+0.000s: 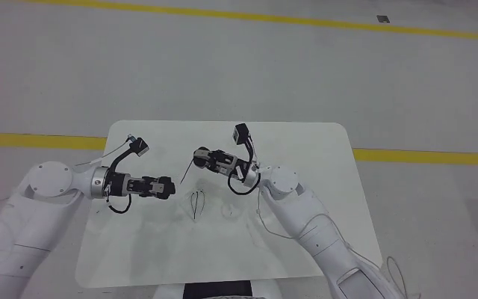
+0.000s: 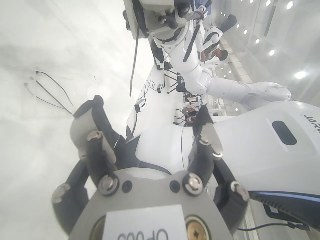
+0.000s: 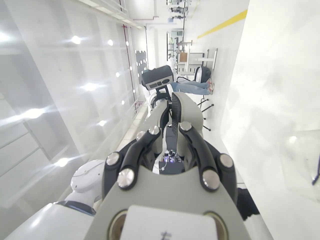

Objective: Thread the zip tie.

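Observation:
A thin black zip tie (image 1: 185, 172) hangs from my right gripper (image 1: 196, 157), which is shut on its upper end above the middle of the white table (image 1: 314, 239). In the left wrist view the same zip tie (image 2: 134, 58) dangles straight down from the right gripper (image 2: 150, 3), its free tip pointing toward my left gripper (image 2: 147, 112). My left gripper (image 1: 170, 187) is open with nothing between its fingers, a short way to the left of the hanging tip. In the right wrist view the right gripper (image 3: 170, 103) has its fingers pressed together; the tie is hidden there.
Several loose zip ties (image 1: 196, 203) lie on the table just in front of the grippers, and the left wrist view has the loose ties (image 2: 47, 91) fanned out. A small pale item (image 1: 230, 211) lies beside them. The table's rounded edges pass beneath both arms.

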You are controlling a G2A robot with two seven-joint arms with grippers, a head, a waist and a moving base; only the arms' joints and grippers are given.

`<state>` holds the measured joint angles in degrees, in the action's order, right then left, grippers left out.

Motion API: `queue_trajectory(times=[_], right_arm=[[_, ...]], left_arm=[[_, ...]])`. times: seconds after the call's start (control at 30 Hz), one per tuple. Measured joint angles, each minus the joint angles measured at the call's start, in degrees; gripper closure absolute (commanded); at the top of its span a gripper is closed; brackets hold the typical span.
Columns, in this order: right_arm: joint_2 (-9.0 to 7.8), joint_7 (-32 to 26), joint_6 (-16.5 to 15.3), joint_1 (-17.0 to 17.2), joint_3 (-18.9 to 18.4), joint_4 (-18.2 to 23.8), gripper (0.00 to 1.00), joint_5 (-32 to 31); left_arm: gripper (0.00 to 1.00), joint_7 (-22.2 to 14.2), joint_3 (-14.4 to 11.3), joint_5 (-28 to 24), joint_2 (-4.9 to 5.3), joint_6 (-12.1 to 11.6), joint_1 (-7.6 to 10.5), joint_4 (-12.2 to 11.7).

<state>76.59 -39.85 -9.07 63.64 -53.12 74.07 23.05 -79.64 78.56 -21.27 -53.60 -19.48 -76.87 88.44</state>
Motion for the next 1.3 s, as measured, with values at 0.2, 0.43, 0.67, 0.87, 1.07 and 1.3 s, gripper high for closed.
queue_trajectory(times=[0.2, 0.43, 0.67, 0.87, 1.07, 1.3], right_arm=[[-0.02, 0.7, 0.2, 0.2, -0.1, 0.2, 1.0, -0.3], [0.01, 2.3, -0.2, 0.8, -0.4, 0.9, 1.0, -0.2], [0.76, 12.6, -2.9, 4.3, -0.1, 3.4, 1.0, 0.1], [1.89, 20.2, -6.9, 6.1, 1.5, 4.3, 1.0, 0.5], [2.32, 22.9, -8.1, 6.7, 1.9, 4.8, 1.0, 0.1], [2.32, 23.2, -8.1, 6.8, 1.8, 5.0, 1.0, 0.0]], left_arm=[[0.0, 0.0, 0.0, 0.0, 0.0, 0.0, 0.0, 0.0], [0.0, 1.5, 0.0, -0.3, -0.15, 0.0, -0.31, 0.5], [0.0, 15.2, -0.6, -0.8, -1.79, 0.0, -2.77, 4.2], [0.0, 22.6, -2.2, 1.5, -3.93, 0.0, -3.34, 4.2], [0.0, 25.8, -2.9, 1.2, -5.23, 0.0, -3.73, 2.9], [0.0, 25.9, -2.9, 1.1, -5.23, 0.0, -3.77, 2.9]])
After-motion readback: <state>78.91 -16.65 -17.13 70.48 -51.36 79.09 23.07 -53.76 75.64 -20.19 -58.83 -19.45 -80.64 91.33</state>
